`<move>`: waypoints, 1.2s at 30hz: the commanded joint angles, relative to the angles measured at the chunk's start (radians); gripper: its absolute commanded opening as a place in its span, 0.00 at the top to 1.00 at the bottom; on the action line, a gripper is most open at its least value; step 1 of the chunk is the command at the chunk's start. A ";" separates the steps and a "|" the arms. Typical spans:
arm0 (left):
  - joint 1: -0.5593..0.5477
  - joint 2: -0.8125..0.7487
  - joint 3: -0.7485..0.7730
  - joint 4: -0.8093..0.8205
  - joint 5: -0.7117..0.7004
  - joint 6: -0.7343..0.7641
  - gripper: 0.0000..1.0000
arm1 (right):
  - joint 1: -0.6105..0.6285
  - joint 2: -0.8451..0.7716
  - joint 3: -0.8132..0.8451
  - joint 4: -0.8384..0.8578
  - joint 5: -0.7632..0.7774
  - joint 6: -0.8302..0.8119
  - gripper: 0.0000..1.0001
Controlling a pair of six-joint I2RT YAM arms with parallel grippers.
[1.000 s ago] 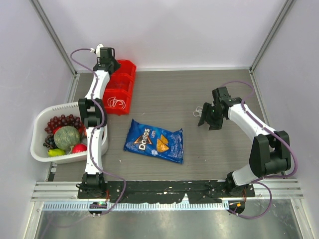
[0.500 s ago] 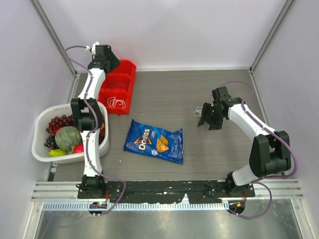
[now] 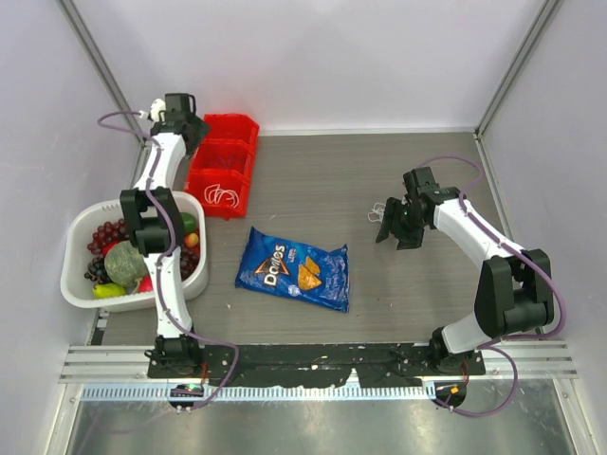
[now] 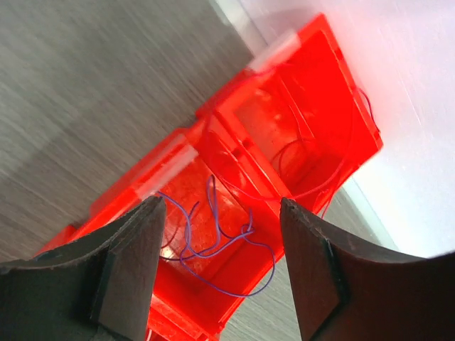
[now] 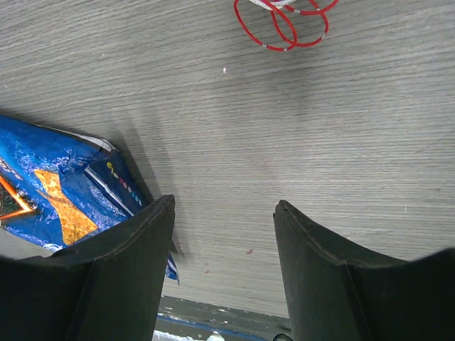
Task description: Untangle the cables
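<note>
A bluish cable [image 4: 213, 234] lies curled in the middle compartment of the red bin [image 4: 234, 153], and a thin red cable [image 4: 313, 160] lies in the compartment beyond it. My left gripper [image 4: 220, 206] hangs open above them, holding nothing. In the top view it [image 3: 177, 120] is off the bin's back left corner, and white cable loops [image 3: 220, 196] lie in the near compartment of the bin [image 3: 237, 156]. A red-and-white looped cable [image 5: 284, 25] lies on the table ahead of my open, empty right gripper [image 5: 224, 206], which the top view shows [image 3: 389, 226] beside that cable [image 3: 378, 209].
A blue Doritos chip bag [image 3: 294, 268] lies mid-table and shows at the left of the right wrist view [image 5: 57, 192]. A white basket [image 3: 76, 284] of grapes and other fruit sits at the left edge, under the left arm's elbow. Enclosure walls rise close behind the red bin.
The left arm's wrist has swung left, from above the red bin's back end to beyond its left corner. The right arm has not moved.
</note>
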 commanded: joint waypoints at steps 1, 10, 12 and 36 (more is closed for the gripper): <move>0.024 0.001 0.016 -0.029 0.006 -0.199 0.32 | -0.004 -0.042 0.005 0.025 -0.005 -0.008 0.37; 0.032 0.110 0.084 -0.038 0.117 -0.430 0.39 | -0.004 -0.038 0.006 0.025 0.001 -0.003 0.37; 0.031 0.119 0.078 -0.017 0.128 -0.463 0.42 | -0.004 -0.036 0.008 0.025 0.001 -0.003 0.37; 0.028 0.148 0.019 0.192 0.131 -0.491 0.87 | -0.002 -0.007 0.031 0.019 0.014 -0.002 0.37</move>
